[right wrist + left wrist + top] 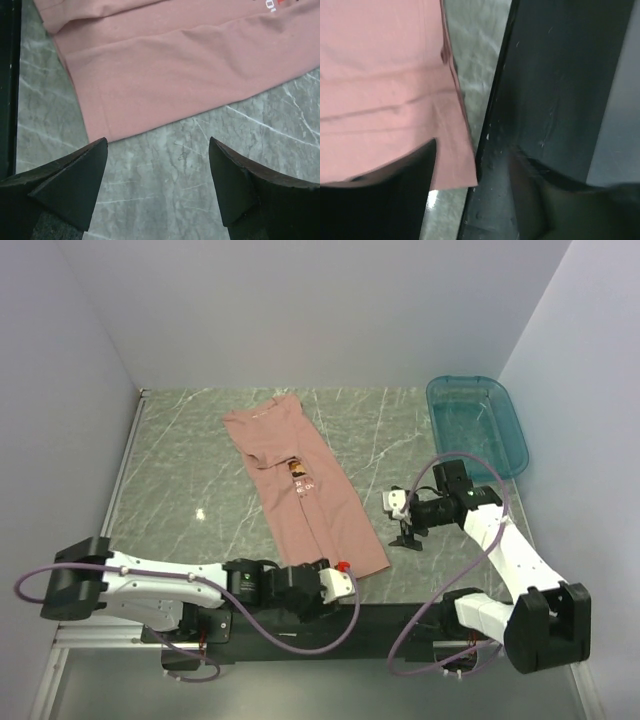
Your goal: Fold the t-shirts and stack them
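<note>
A salmon-pink t-shirt (pixel 300 490), folded into a long strip, lies slanted on the marble table (pixel 190 460). The left gripper (pixel 347 575) is at its near hem corner, the right gripper (pixel 400 522) near its right edge; a teal bin (pixel 478 430) sits far right

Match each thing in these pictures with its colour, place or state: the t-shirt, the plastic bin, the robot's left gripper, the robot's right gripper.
Things:
1. t-shirt
2. bin
3. left gripper
4. right gripper

Descriptions:
A. teal, at the far right of the table
B. fingers apart over bare table, just beside the shirt's edge
C. salmon pink, lying folded lengthwise mid-table
D. fingers apart at the shirt's near hem corner

Pairs: 1-C, 2-A, 3-D, 4-B
</note>
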Action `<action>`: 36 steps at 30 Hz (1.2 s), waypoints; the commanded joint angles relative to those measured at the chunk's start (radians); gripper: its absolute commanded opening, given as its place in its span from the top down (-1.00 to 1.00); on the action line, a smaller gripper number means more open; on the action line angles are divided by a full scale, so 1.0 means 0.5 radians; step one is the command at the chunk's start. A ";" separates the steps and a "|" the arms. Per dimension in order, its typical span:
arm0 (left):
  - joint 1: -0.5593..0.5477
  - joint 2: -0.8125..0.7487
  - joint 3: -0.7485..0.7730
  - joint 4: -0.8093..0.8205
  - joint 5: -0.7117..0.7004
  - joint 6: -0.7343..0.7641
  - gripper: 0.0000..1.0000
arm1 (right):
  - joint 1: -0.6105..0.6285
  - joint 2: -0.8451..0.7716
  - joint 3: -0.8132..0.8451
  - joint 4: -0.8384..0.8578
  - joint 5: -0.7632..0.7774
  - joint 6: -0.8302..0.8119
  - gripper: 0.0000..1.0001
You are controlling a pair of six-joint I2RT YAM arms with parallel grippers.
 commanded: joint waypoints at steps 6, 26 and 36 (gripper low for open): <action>-0.065 0.343 0.170 -0.009 -0.375 -0.148 -0.01 | -0.019 -0.093 0.013 -0.029 -0.091 -0.155 -0.69; -0.083 0.733 0.290 -0.156 -0.443 -0.197 -0.01 | -0.022 -0.068 0.071 -0.115 0.087 -0.210 -0.59; -0.083 0.976 0.428 -0.276 -0.547 -0.277 0.48 | -0.022 -0.185 0.066 -0.348 0.259 -0.477 -0.56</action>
